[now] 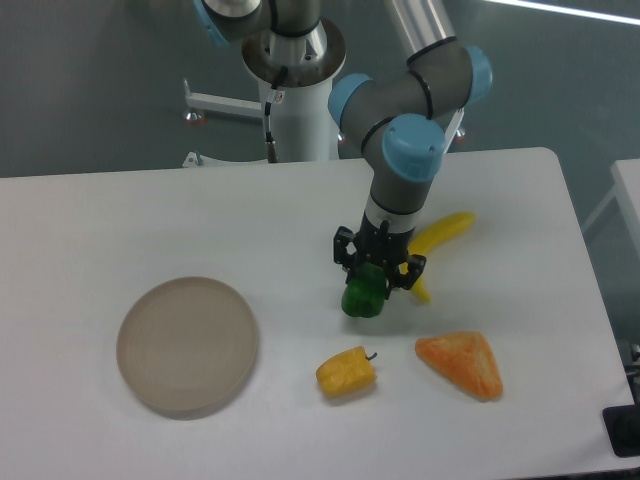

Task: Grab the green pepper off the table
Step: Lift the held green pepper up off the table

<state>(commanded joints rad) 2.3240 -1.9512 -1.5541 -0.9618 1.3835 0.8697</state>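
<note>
The green pepper (363,294) is small, glossy and dark green, near the middle of the white table (150,220). My gripper (373,278) comes down on it from above and is shut on its upper part. The pepper hangs from the fingers, its lower end close to the tabletop; I cannot tell whether it still touches. The gripper's fingers hide the pepper's top.
A yellow banana (437,244) lies just right of the gripper, partly behind it. A yellow-orange pepper (346,372) with a stem sits in front. An orange triangular piece (461,364) lies at the front right. A round beige plate (187,344) sits at the left.
</note>
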